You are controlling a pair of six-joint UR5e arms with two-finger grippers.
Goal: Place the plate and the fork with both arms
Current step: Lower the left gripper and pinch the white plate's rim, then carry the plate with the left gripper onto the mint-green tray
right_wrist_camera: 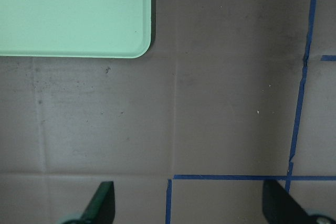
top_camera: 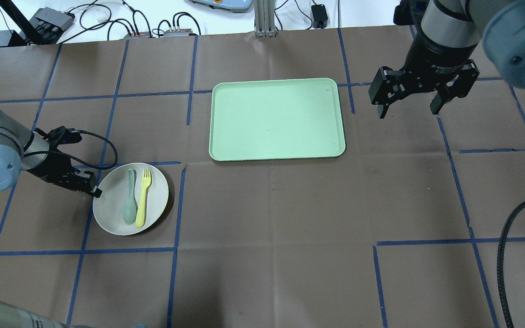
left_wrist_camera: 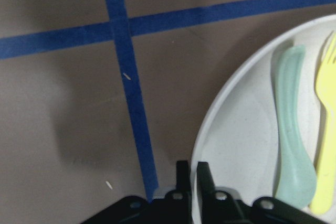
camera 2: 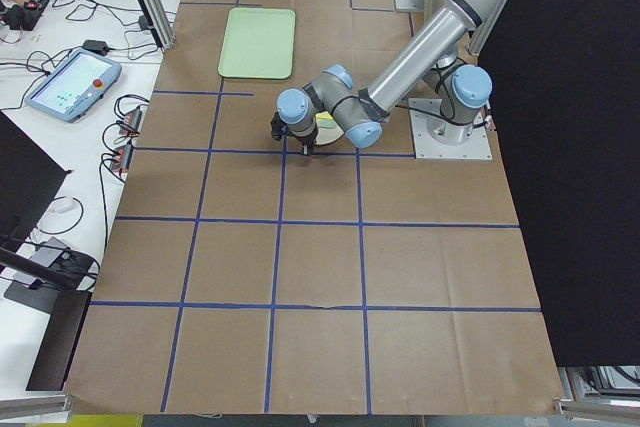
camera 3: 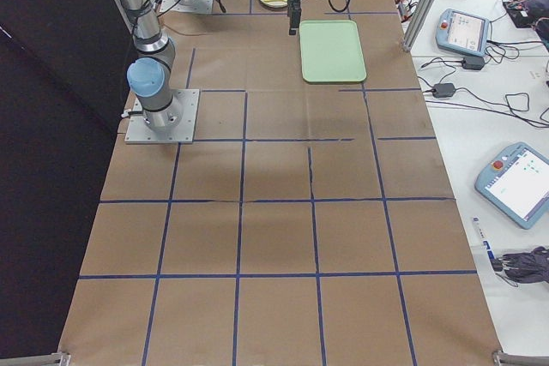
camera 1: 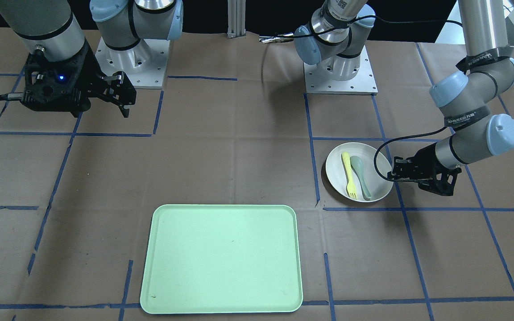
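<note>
Off-white plate [top_camera: 112, 212], rim-pinched by left end effector [top_camera: 96, 191], risks tilting when lifted, shedding loose fork [top_camera: 143, 198]; right end effector [top_camera: 408, 111] hangs open.

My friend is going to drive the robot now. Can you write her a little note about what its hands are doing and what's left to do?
The left gripper is shut on the rim of the plate, which rests on the table on the robot's left.
The right gripper is open and empty, hovering beside the tray.
The fork and spoon lie side by side in the plate.
Done: plate gripped.
Left: place the plate and the fork, probably on the tray, which has nothing on it.
</note>
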